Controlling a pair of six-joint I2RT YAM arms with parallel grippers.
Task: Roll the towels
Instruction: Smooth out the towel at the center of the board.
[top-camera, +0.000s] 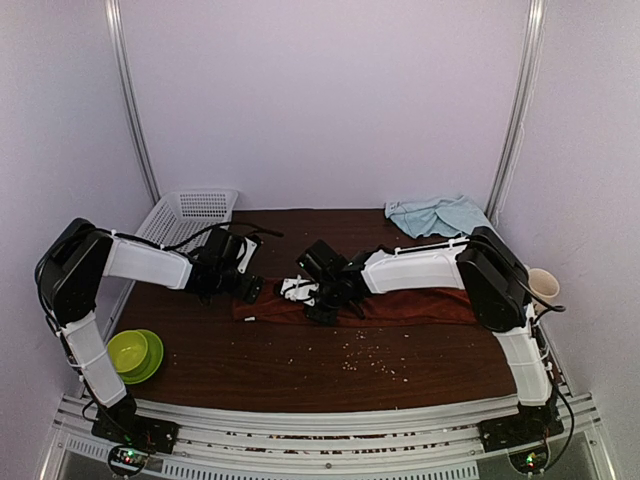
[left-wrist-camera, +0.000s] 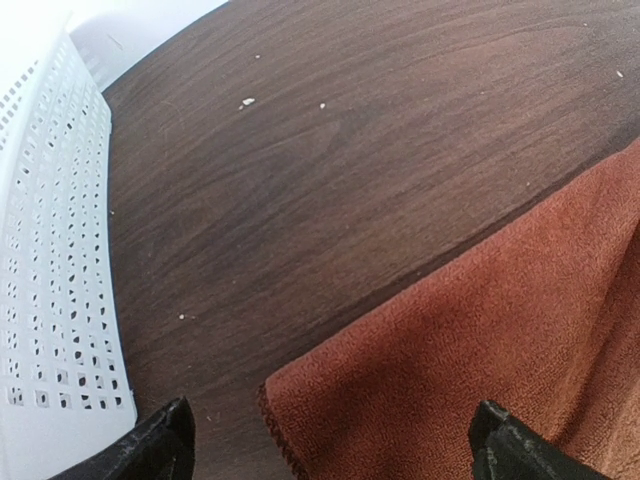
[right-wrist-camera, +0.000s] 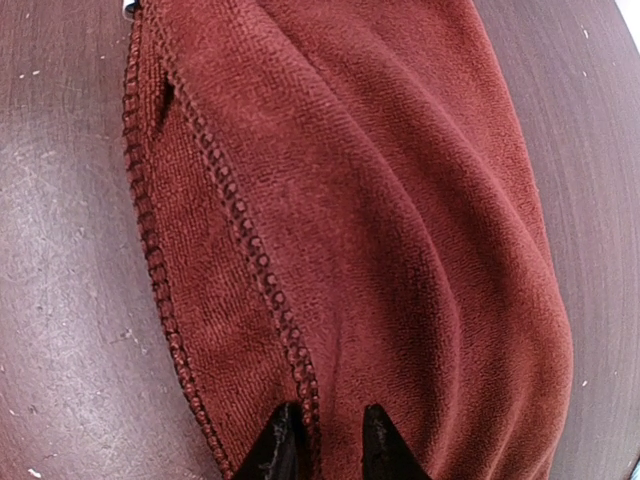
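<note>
Rolling looks just begun: right gripper (right-wrist-camera: 325, 440) should clamp hem of red towel (right-wrist-camera: 400, 200) next; left gripper (left-wrist-camera: 337, 445) stays agape over a corner.

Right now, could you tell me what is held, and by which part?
The right gripper, part open at the rust-red towel's stitched hem, holds nothing yet; the left gripper, open, holds nothing.

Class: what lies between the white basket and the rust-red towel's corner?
Only bare dark tabletop with a few pale crumbs separates the white basket from the rust-red towel; the left wrist view shows it.
</note>
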